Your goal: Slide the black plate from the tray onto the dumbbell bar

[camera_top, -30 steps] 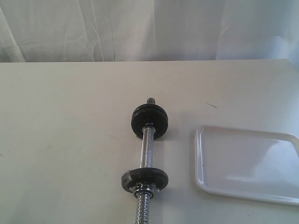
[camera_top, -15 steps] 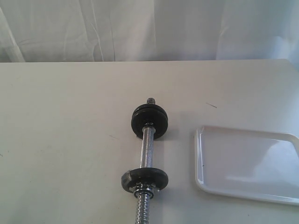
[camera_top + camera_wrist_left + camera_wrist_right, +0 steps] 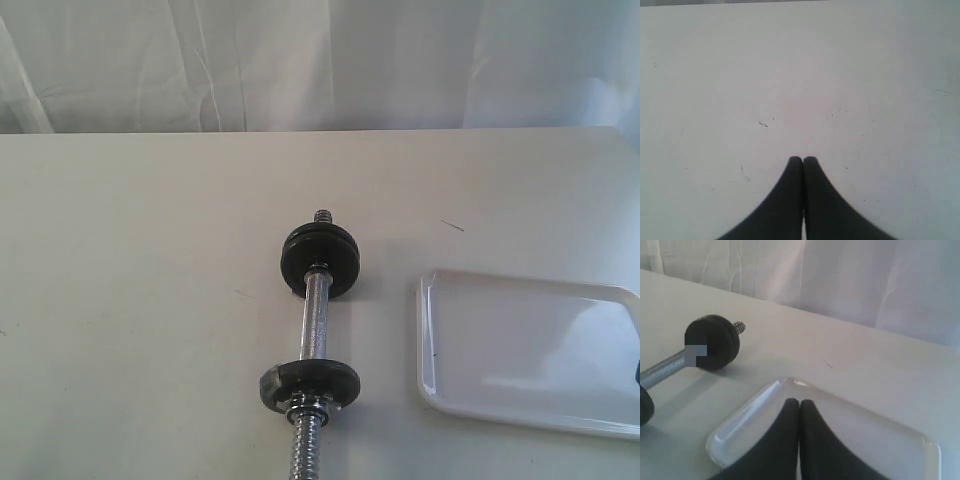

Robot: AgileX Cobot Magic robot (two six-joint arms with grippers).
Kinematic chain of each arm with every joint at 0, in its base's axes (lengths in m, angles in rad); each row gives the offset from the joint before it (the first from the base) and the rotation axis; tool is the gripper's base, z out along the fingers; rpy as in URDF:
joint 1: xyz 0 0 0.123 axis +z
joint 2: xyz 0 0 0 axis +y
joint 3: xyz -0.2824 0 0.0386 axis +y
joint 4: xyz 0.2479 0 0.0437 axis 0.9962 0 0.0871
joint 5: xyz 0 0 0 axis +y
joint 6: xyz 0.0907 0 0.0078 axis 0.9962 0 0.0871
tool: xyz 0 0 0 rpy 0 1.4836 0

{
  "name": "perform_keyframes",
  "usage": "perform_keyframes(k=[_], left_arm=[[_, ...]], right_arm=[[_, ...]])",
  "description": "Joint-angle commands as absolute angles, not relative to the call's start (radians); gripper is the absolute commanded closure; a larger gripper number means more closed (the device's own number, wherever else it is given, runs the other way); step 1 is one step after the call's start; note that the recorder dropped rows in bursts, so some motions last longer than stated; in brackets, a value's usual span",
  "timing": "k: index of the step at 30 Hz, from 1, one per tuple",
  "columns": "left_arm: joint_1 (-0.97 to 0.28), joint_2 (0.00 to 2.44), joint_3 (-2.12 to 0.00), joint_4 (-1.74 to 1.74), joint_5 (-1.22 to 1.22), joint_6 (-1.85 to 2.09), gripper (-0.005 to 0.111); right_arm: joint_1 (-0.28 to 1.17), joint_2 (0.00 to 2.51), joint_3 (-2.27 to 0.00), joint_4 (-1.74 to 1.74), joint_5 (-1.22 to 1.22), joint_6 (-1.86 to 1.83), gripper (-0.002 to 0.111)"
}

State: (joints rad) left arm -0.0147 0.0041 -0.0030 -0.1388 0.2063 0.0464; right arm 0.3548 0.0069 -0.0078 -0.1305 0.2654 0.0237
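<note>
We see matte black plates (image 3: 319, 258) on the chrome, thread-ended dumbbell bar (image 3: 314, 330) beside the glossy white tray (image 3: 530, 350); our left gripper (image 3: 803, 159) and right gripper (image 3: 799, 401) pinch together, empty.

You have a shiny chrome dumbbell bar (image 3: 315, 320), its threaded ends ridged in fine silver bands, carrying matte black discs: a far pair (image 3: 319, 258) and a near disc (image 3: 310, 383). To its right, the tray (image 3: 424, 340) is glossy white with pale highlights. The tabletop (image 3: 150, 250) is off-white, flecked with a few tiny dark marks. The curtain (image 3: 320, 60) behind is white with soft grey folds. Your left gripper (image 3: 802, 159) and right gripper (image 3: 799, 401) are plain black.
</note>
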Motion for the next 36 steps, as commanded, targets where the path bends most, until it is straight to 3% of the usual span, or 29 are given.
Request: perform_keyframes(k=[1, 21, 36], left_arm=[[-0.012, 0.0, 0.0, -0.143, 0.211, 0.048, 0.107], [-0.013, 0.0, 0.0, -0.143, 0.211, 0.048, 0.107], [-0.013, 0.0, 0.0, -0.143, 0.211, 0.048, 0.107]], right_arm=[[0.349, 0.0, 0.0, -0.131, 0.35, 0.027, 0.108], [0.347, 0.0, 0.0, -0.127, 0.335, 0.027, 0.108], [0.175, 0.0, 0.0, -0.129, 0.335, 0.027, 0.108]])
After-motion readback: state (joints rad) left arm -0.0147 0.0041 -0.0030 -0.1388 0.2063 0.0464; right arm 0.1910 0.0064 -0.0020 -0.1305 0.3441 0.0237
